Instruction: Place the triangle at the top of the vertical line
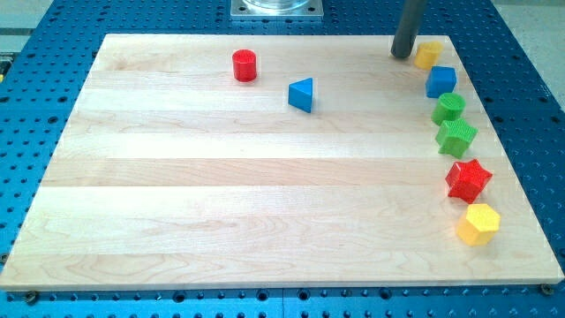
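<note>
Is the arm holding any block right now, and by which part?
Nothing is held: the arm ends in a bare rod. My tip sits at the view's top, just left of the yellow block; contact cannot be told. The blue triangle lies apart, untouched.

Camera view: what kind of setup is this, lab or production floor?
Most likely a robotics lab bench. A wooden board sits on a blue perforated plate, toy-like blocks such as the blue triangle and red star lie on it, and my tip rests just left of a yellow block.
</note>
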`<state>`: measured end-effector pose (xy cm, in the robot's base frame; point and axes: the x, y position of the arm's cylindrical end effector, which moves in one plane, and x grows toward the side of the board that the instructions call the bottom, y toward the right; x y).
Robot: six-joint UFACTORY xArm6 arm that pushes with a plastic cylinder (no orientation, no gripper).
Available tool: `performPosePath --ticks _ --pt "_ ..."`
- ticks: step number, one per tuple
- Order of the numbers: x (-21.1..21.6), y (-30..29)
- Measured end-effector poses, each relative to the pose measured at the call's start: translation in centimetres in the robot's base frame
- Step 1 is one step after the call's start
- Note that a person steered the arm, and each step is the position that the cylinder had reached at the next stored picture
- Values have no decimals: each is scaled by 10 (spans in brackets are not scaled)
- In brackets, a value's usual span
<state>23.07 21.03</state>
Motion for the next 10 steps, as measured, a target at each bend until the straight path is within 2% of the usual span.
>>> performPosePath --ticks 1,2,3,4,5,6,7,8,9,10 --pt "-3 66" --pt "-11 93" --pt "19 73" --pt "32 79" --pt "57 124" --pt "69 106" --pt "63 99" --pt "-17 60" --pt "-37 -22" --pt "33 -151"
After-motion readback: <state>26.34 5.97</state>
